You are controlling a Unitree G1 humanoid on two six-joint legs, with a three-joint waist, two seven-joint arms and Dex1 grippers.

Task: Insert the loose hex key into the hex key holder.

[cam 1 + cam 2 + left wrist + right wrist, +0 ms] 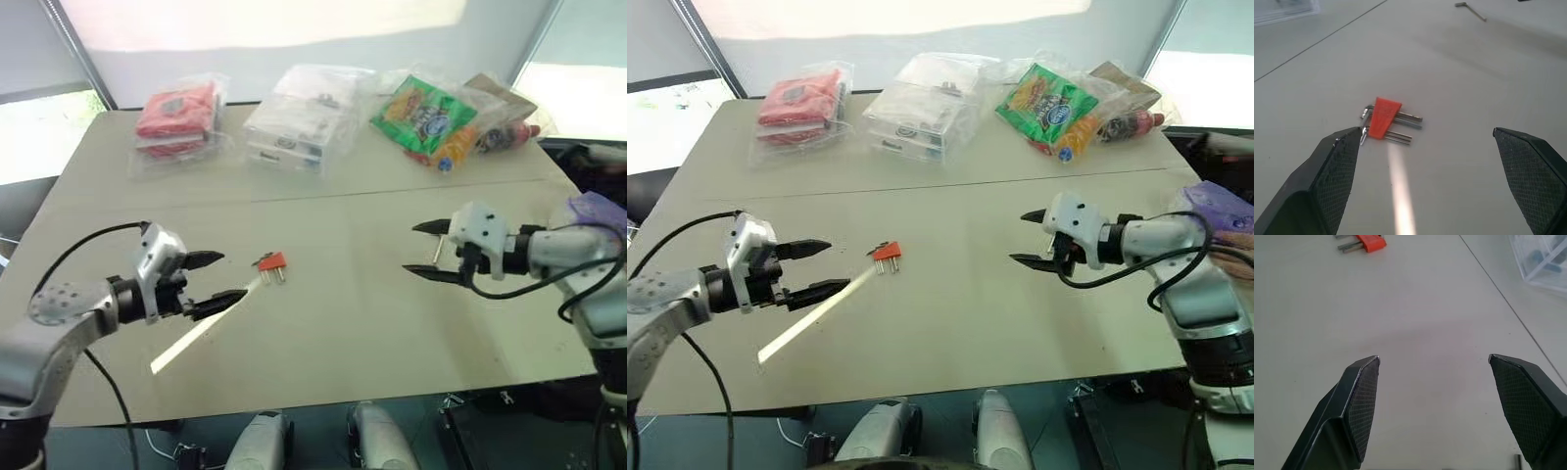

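Left fingers [1339,171] spread, holder [1385,117] — key [1470,11] beyond

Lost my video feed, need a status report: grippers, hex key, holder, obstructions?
Left gripper and right gripper open, empty. Hex key holder on table by left gripper. Loose hex key lies apart, untouched. Nothing between.
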